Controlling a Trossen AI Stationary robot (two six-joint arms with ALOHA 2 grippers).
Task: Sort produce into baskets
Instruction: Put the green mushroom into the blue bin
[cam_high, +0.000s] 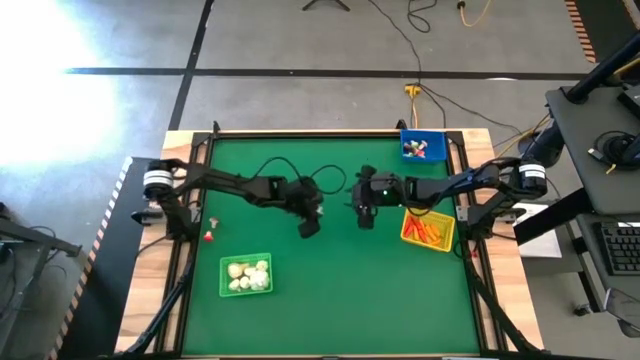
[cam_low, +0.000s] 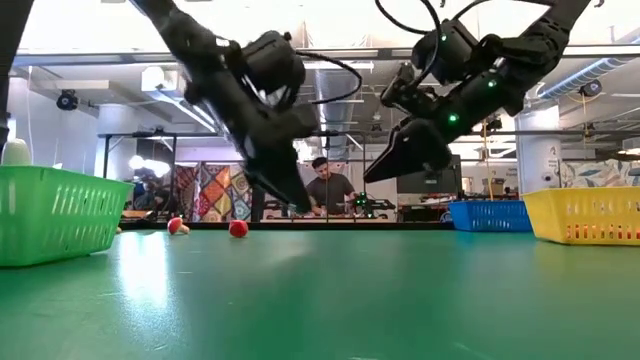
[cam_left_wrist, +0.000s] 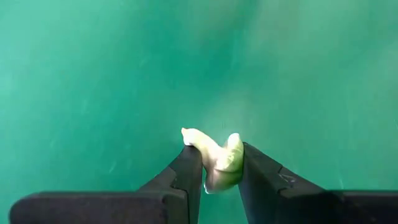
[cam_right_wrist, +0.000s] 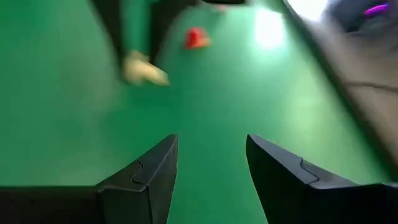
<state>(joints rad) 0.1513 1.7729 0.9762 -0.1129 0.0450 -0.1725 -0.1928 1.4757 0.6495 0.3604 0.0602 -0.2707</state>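
My left arm reaches in from the left edge of the tabletop (cam_high: 330, 310) toward the middle, elbow bent, wrist tipped down. Its left claw (cam_high: 309, 229) hangs above the surface, fingers (cam_left_wrist: 186, 168) closed on a whitish garlic bulb (cam_left_wrist: 217, 162) that fills the gap between them. My right arm comes in from the right side, stretched toward the centre, and its right claw (cam_high: 364, 216) sits near the left one, pointed down at an angle, fingers (cam_right_wrist: 155, 168) spread apart with nothing between them.

blue basket (cam_high: 423, 146) contents too small
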